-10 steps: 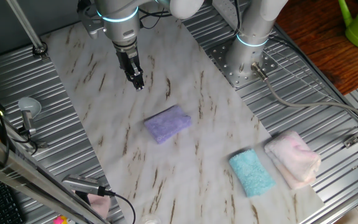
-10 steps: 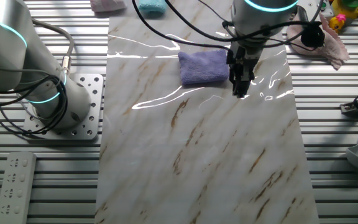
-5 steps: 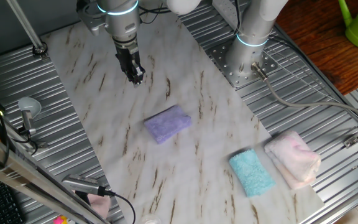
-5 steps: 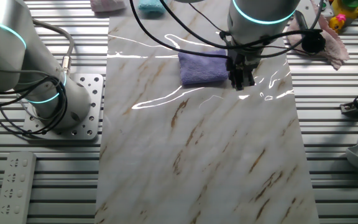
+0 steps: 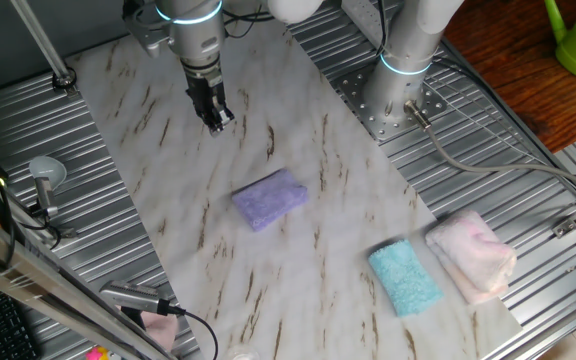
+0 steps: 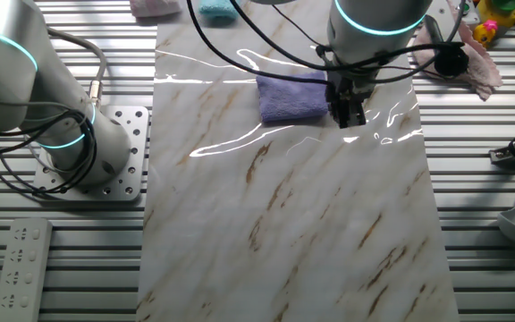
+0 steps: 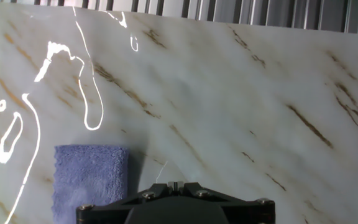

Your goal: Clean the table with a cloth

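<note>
The lavender cloth lies folded near the middle of the white marble-look table. It also shows in the other fixed view and at the lower left of the hand view. My gripper hangs above the bare table, apart from the cloth and beyond it toward the far end. In the other fixed view my gripper is just right of the cloth's edge. The jaws stand together with nothing between them. In the hand view my gripper shows as a broad black shape with its fingertips closed.
A teal folded cloth and a pale pink folded cloth lie at the table's near right end. The arm's base stands on the ribbed metal surface to the right. Tools lie on the ribbed metal at the left.
My gripper has closed its jaws. The cloth has not moved.
</note>
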Available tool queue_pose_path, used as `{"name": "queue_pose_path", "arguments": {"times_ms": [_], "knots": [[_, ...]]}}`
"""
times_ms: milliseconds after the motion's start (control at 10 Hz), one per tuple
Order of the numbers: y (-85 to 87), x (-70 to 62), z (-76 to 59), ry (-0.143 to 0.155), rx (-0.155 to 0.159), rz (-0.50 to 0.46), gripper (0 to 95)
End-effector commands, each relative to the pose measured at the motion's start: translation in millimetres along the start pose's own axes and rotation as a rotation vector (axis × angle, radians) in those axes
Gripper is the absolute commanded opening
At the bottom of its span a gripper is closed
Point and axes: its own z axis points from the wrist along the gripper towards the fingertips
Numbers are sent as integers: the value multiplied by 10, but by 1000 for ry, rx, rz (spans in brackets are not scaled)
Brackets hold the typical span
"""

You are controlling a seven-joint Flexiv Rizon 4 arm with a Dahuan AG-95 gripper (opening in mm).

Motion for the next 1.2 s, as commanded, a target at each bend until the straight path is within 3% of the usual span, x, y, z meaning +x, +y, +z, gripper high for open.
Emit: {"name": "queue_pose_path", "arguments": {"times_ms": [100, 500, 900, 1200], "knots": [[-11, -30, -7, 3, -1, -13, 0], [-102, -175, 53, 2, -2, -59, 0], [-371, -340, 165, 3, -1, -118, 0], [-530, -275, 178, 4, 4, -161, 0]]}}
